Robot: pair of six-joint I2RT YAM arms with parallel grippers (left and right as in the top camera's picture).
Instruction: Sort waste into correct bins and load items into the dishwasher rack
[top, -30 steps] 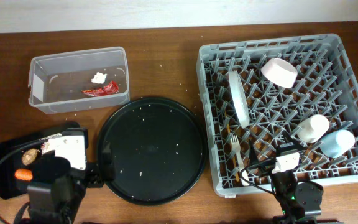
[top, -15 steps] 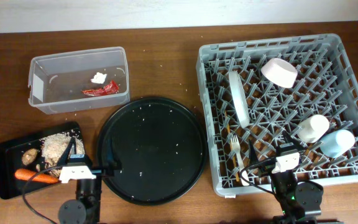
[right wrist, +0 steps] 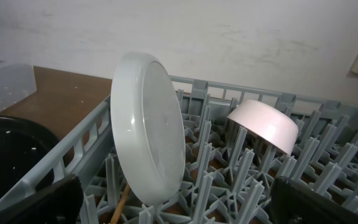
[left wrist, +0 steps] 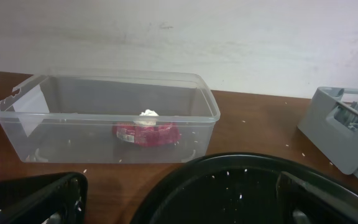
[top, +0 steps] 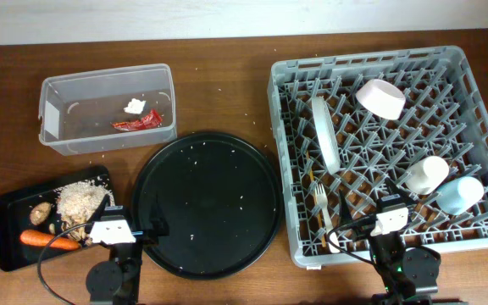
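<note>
Seemingly, the sorting is judged complete, with the red wrapper (top: 136,124) and tissue (top: 134,106) in the clear tub (top: 58,140) at upper left, carrot (top: 47,240) and rice (top: 81,200) in the black tray (top: 7,203) at lower left, and the plate (top: 324,134) stood in the rack (top: 282,76) at right, so that, the left gripper (left wrist: 179,202) and right gripper (right wrist: 179,202) being seen spread wide with nothing held, only a last check of the 2 bins is called for.

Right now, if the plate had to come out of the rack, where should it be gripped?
Probably by its top rim, from above. The plate stands on edge among the pegs of the rack, so its lower part is fenced in and only the upper rim is free; pinch across its two faces.
</note>
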